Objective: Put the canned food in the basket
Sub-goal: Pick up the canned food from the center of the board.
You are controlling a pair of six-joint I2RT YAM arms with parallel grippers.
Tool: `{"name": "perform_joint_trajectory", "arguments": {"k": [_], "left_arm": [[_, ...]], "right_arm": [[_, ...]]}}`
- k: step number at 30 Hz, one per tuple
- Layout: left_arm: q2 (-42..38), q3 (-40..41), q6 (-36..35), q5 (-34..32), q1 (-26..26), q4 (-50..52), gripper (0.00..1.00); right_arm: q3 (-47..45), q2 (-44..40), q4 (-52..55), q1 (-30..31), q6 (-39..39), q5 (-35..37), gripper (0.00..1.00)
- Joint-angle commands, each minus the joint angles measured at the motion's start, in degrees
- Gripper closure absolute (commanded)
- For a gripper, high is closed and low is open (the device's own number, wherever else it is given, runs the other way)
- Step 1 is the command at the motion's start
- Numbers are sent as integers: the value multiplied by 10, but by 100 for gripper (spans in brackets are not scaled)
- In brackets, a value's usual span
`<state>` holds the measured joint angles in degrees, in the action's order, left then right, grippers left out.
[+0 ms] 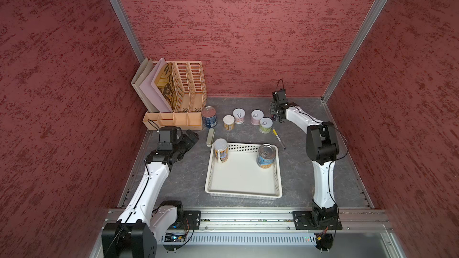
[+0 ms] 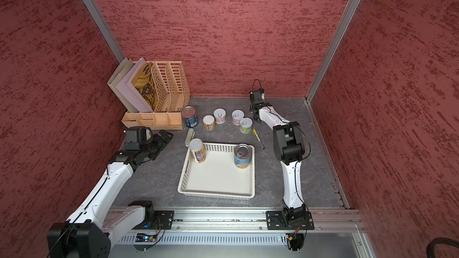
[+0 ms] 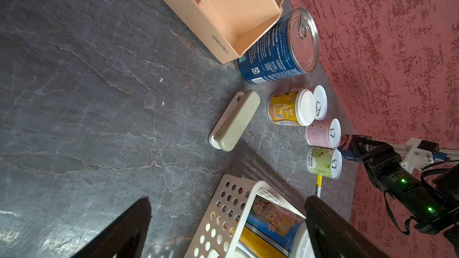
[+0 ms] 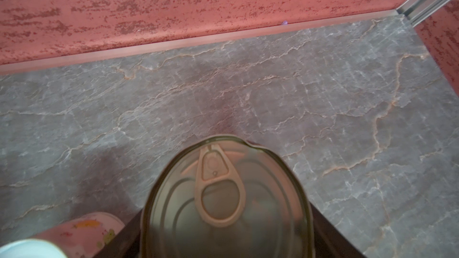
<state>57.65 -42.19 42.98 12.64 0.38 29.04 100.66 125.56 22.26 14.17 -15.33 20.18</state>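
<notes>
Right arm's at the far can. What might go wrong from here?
The right fingers flank the metal-topped can with the pink can right beside; a sideways lift may topple it.
The pen lies between there and the basket; a low carry could sweep it.
The blue-label can stands in the basket's far right corner, risking a collision.

mottled red walls (image 1: 248, 33) on three sides, aluminium corner posts (image 1: 121, 13) upper left and right, grey veined tabletop (image 1: 188, 177) across lower centre.

A yellow can (image 2: 198, 150) and blue can (image 2: 243, 156) stand in the basket (image 2: 216, 194), seemingly against its far wall.
</notes>
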Motion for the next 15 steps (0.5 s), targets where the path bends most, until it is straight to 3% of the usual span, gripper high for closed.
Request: {"name": "perform_joint_trajectory", "arguments": {"k": [1,15], "left_arm": [[1,-20,-12,6,7,14,0],[19,-42,-21,-7,7,37,0]], "right_arm": [[-2,-63,-68,8,9,26,61],[-48,-139,-102,50,34,52,65]]}}
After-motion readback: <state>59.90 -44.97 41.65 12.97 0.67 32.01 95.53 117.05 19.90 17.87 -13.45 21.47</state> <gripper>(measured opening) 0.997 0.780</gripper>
